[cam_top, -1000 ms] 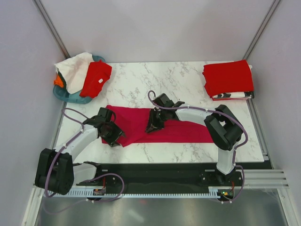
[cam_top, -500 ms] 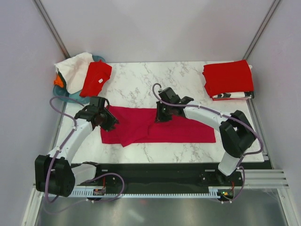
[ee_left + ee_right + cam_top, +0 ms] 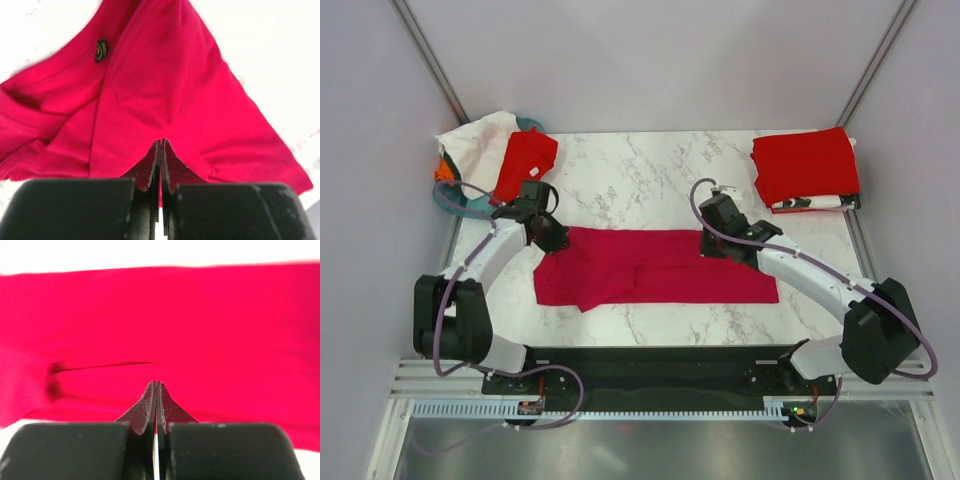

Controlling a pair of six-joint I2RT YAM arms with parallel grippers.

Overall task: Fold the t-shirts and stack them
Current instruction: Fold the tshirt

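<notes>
- Crimson shirt (image 3: 655, 268), flat, lengthwise across middle of tabletop (image 3: 650, 170).
- Left tool (image 3: 553, 241), shut tight, empty above shirt's left part.
- Right tool (image 3: 709, 247), tips pressed together in the air above shirt's middle; grip unclear.

The whole surface (image 3: 650, 165) is viewed from high above and behind the 2 arm bases, looking down. Each wrist view is taken very close, along the left hand (image 3: 161, 145) or right hand (image 3: 156, 386). The crimson t-shirt (image 3: 660, 265) is shared by all 3 views.
</notes>
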